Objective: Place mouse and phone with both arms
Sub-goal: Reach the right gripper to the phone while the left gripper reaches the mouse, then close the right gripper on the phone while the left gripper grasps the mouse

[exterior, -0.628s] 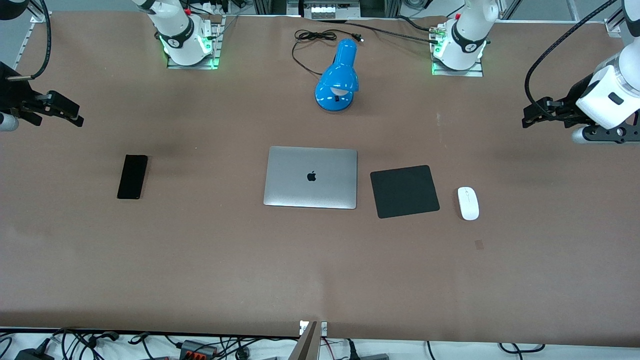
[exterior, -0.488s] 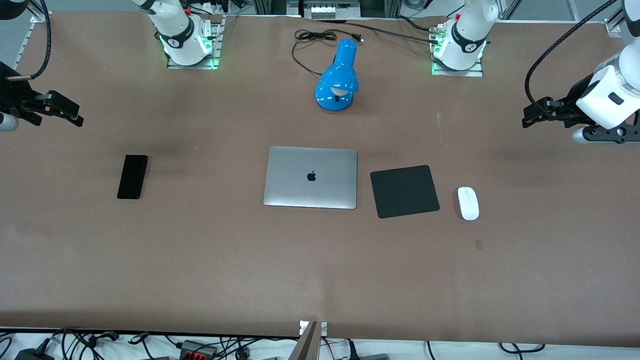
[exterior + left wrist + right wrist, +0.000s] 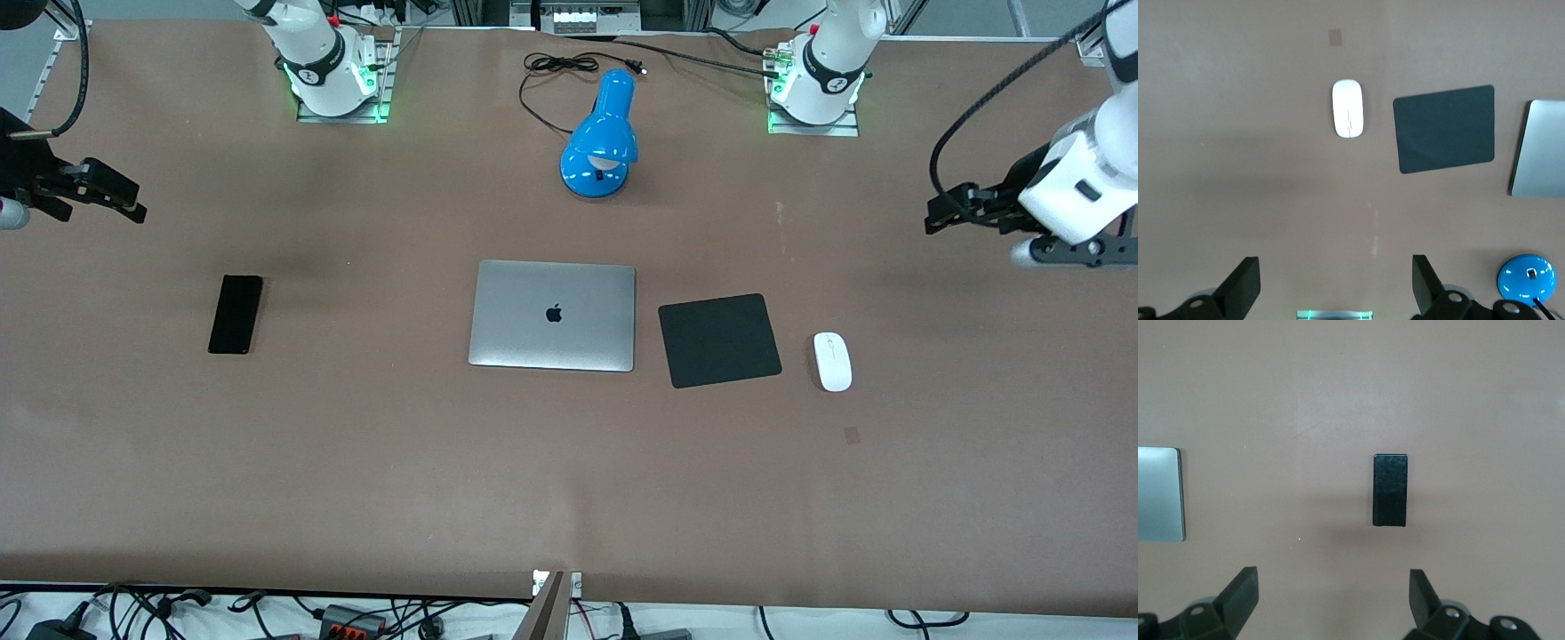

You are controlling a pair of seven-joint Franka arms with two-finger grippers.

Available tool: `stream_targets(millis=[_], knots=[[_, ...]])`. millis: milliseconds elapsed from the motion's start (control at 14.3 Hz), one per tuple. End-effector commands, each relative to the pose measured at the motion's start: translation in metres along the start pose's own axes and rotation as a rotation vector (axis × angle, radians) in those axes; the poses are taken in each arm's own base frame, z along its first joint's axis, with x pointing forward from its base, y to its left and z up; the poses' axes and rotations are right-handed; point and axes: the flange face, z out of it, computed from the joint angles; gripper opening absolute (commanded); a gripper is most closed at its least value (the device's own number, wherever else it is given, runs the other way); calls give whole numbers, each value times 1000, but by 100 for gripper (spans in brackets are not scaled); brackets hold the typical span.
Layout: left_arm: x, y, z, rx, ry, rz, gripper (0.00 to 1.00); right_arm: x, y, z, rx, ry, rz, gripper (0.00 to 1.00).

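Mouse (image 3: 833, 361) and phone (image 3: 236, 314) are both seen lying flat on the brown worktop (image 3: 356, 462), well apart from each other. The white mouse is placed toward the left arm's end of the worktop, just beside a square black mouse pad (image 3: 719, 340) and not touching it. The pad is set next to a closed silver laptop (image 3: 552, 315), which is found at the middle of the worktop. The black phone is laid toward the right arm's end, well apart from the laptop. A blue desk lamp (image 3: 600, 138) with a black cord is positioned farther from the front camera than the laptop, between the two arm bases.

The left gripper (image 3: 944, 213) is held in the air over bare worktop at the left arm's end, with its jaws spread wide and nothing between them; the mouse is seen well apart from it in the left wrist view. The right gripper (image 3: 120, 200) is held in the air over the right arm's end, likewise spread wide and holding nothing, with the phone in the right wrist view.
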Motion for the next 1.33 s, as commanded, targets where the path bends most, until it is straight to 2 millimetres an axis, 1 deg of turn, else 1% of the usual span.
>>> stream_targets(millis=[0, 70, 140, 209, 279, 349, 419, 488, 558, 628, 698, 837, 907, 977, 1186, 1256], knots=[[17, 1, 11, -24, -53, 19, 100, 7, -5, 14, -8, -29, -6, 100], [22, -5, 20, -26, -70, 15, 100, 9, -5, 21, -8, -42, -9, 100], [25, -5, 22, -13, -66, 16, 100, 13, -5, 30, -10, -59, -14, 100], [35, -6, 37, -18, -87, 14, 100, 18, -4, 44, -14, -83, -14, 100], [48, -12, 55, -31, -118, 4, 100, 23, -2, 58, -33, -103, -11, 100], [64, -15, 68, -37, -127, 2, 100, 29, 0, 74, -59, -117, -18, 100], [80, -16, 78, -39, -119, 5, 100, 34, 2, 90, -65, -121, -20, 100], [91, -21, 83, -47, -107, -2, 100, 38, 6, 110, -66, -120, -16, 100], [103, -18, 102, -46, -104, -1, 100, 39, 10, 127, -64, -123, -13, 100], [124, -18, 132, -35, -80, 1, 100, 41, 13, 145, -63, -127, -9, 100], [142, -25, 161, -14, -51, -8, 100, 43, 16, 164, -61, -128, -5, 100], [164, -17, 216, -5, -53, 8, 100, 48, 25, 197, -58, -137, 4, 100], [173, -19, 244, 14, -54, 17, 100, 48, 31, 218, -55, -158, 13, 100], [179, -25, 268, 20, -60, 28, 100, 49, 38, 242, -51, -178, 23, 100], [177, -17, 292, 21, -95, 41, 100, 50, 65, 308, -42, -179, 61, 100], [177, -14, 298, 20, -106, 45, 100, 49, 71, 325, -41, -166, 69, 100]])
